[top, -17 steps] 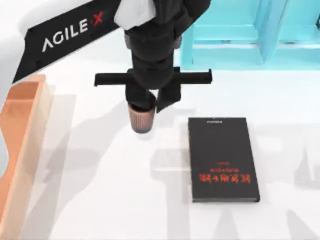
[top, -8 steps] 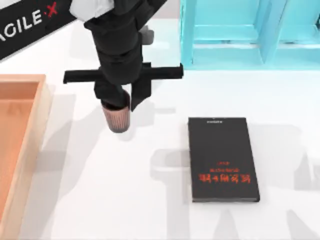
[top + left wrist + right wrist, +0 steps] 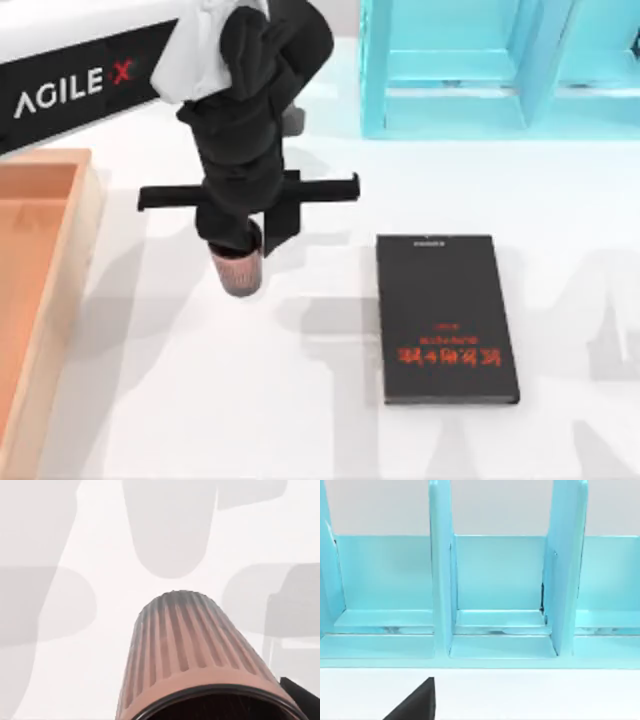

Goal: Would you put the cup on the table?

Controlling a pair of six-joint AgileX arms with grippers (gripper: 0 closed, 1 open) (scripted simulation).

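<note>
The cup (image 3: 238, 272), a ribbed reddish-brown tumbler, hangs upright from my left gripper (image 3: 255, 240) over the white table (image 3: 200, 400), left of the middle. The gripper is shut on the cup's rim, with one finger over the cup's mouth and the other beside it. In the left wrist view the cup (image 3: 192, 655) is seen from above its rim, its base pointing down at the tabletop (image 3: 100, 645). I cannot tell whether the base touches the table.
A black book (image 3: 445, 320) with red lettering lies flat to the right of the cup. An orange wooden tray (image 3: 40, 260) runs along the left edge. A light-blue rack (image 3: 470, 70) stands at the back right, and the right wrist view faces its compartments (image 3: 495, 595).
My left gripper carried the cup leftward, then a little toward the table's front edge. The book, tray and rack have not moved.
</note>
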